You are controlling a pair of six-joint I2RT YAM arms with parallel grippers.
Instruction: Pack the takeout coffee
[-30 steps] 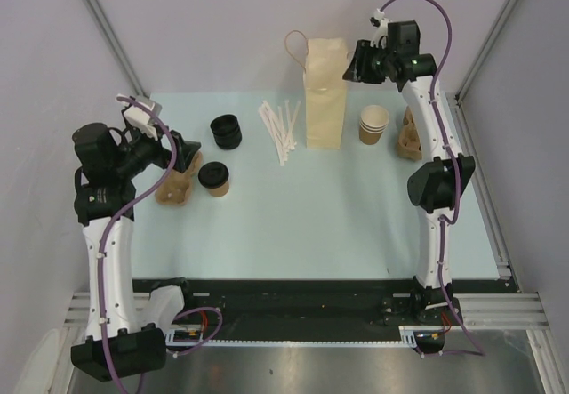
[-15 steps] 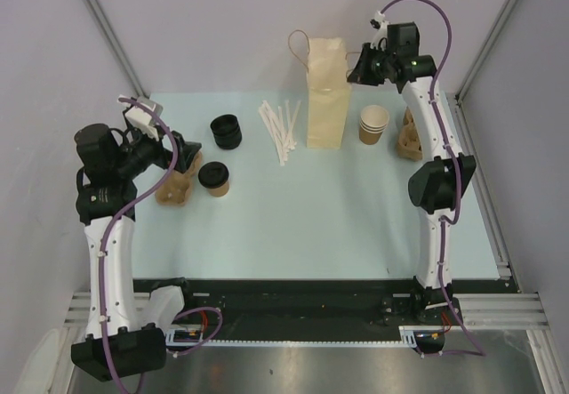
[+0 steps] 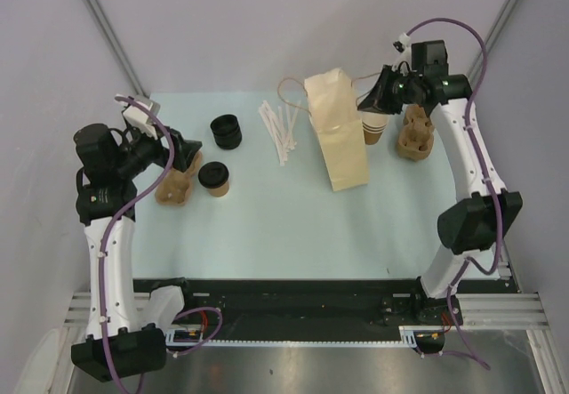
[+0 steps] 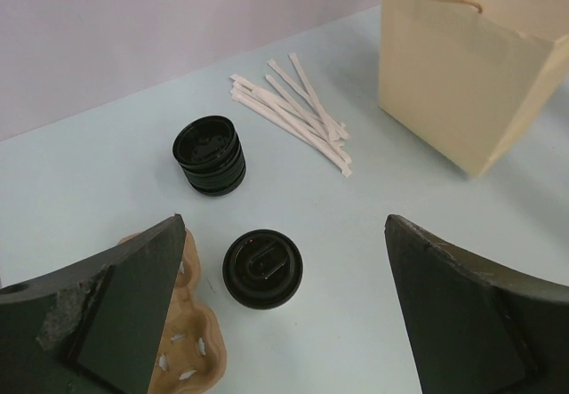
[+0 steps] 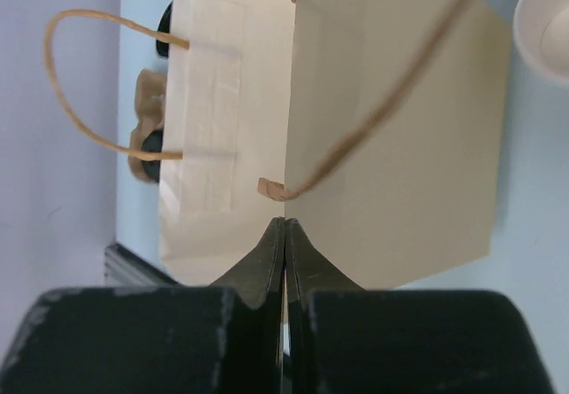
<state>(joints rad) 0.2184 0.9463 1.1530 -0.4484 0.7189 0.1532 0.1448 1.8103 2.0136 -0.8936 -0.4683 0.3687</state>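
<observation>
Left end effector point(image 4: 284, 223) spread, takeout coffee point(image 4: 262, 268) ahead

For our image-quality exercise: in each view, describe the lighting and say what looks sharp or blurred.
Top external: even, diffuse light, faint shadows by the paper bag, all sharp. Left wrist: table items crisp, soft sheen on the takeout coffee lid, left gripper a pair of dark wedges. Right wrist: the bag fills the frame; its handle and the right gripper look slightly soft.

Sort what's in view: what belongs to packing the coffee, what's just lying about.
Job: small tan paper cup with black lid; tall kraft paper bag, held by the right gripper.
Lying about: stack of black lids; white straws; stacked lidless cups; brown pulp cup carriers.
</observation>
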